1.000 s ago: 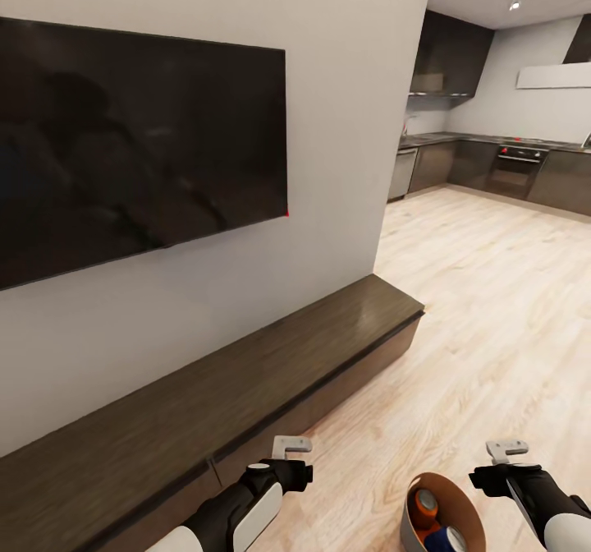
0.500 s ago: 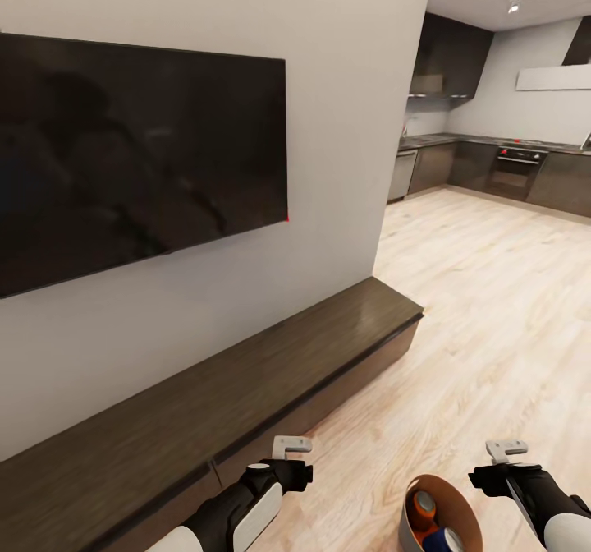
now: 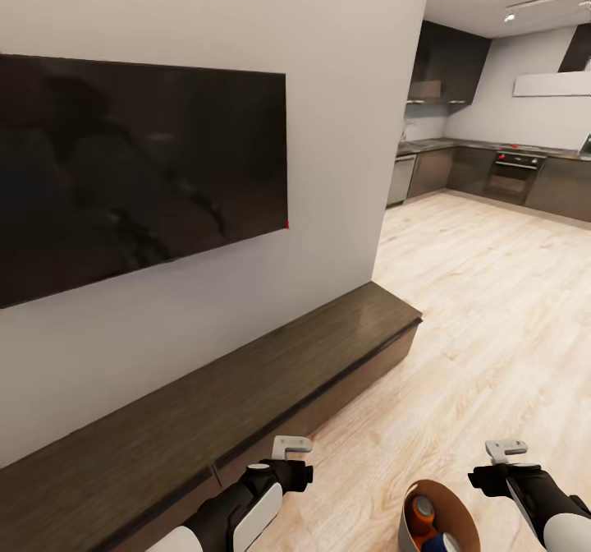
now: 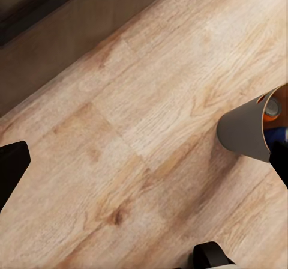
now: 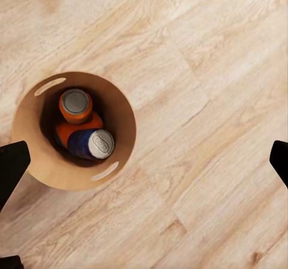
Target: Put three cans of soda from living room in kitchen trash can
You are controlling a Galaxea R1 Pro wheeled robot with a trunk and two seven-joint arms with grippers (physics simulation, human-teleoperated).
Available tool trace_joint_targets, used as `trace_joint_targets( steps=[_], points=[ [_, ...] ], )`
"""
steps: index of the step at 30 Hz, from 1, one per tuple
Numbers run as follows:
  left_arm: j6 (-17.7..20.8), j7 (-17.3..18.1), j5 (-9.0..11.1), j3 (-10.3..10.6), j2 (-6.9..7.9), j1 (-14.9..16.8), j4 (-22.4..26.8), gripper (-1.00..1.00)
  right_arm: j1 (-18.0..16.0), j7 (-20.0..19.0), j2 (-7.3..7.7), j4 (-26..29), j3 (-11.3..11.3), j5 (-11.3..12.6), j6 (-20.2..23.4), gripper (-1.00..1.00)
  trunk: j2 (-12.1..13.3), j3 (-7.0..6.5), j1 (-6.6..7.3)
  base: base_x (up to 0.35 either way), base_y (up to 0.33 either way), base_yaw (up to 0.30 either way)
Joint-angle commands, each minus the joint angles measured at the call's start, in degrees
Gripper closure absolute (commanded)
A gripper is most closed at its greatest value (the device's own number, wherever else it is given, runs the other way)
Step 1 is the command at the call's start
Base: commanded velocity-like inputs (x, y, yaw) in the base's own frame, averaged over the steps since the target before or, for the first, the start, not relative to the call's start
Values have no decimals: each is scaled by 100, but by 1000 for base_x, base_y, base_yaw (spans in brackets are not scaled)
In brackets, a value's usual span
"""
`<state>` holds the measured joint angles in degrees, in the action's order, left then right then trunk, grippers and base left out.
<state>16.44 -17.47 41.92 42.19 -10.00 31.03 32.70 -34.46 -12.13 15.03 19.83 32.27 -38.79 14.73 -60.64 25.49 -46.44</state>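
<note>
Both tools hang empty with fingers spread wide: the left tool (image 3: 291, 447) just off the long low cabinet's (image 3: 246, 388) front edge, the right tool (image 3: 506, 451) over bare wood floor (image 3: 484, 314). Between them stands the bin (image 5: 75, 131), holding orange and blue soda cans (image 5: 84, 131). Beyond, open floor runs to the kitchen (image 3: 492, 166).

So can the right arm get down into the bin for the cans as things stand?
Probably yes: the right end effector hangs beside the bin, whose mouth is open with nothing over the cans.
</note>
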Motion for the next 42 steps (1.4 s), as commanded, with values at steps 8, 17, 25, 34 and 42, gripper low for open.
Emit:
trace_joint_targets(
  steps=[8, 17, 25, 34, 42],
  points=[
    [0, 5, 0, 0, 0, 0, 0, -100, 0, 0, 0, 2, -2, 3, -3, -100, 323, -219, 176, 0, 0, 0],
    [0, 7, -1, 5, 0, -4, 0, -100, 0, 0, 0, 1, -1, 3, -3, -100, 684, -447, 374, 0, 0, 0],
    [0, 7, 0, 41, 0, -9, 0, -100, 0, -8, -8, -1, -2, 3, -3, -100, 1005, -597, 550, 0, 0, 0],
    [0, 15, -2, 45, 0, -9, 0, -100, 5, -3, -47, 3, -2, 3, -5, -100, 1365, -816, 747, 0, 0, 0],
    [0, 15, -1, 49, 0, -9, 0, -100, 8, -1, -52, 3, -2, 3, -5, -100, 1686, -1031, 923, 0, 0, 0]
  ],
)
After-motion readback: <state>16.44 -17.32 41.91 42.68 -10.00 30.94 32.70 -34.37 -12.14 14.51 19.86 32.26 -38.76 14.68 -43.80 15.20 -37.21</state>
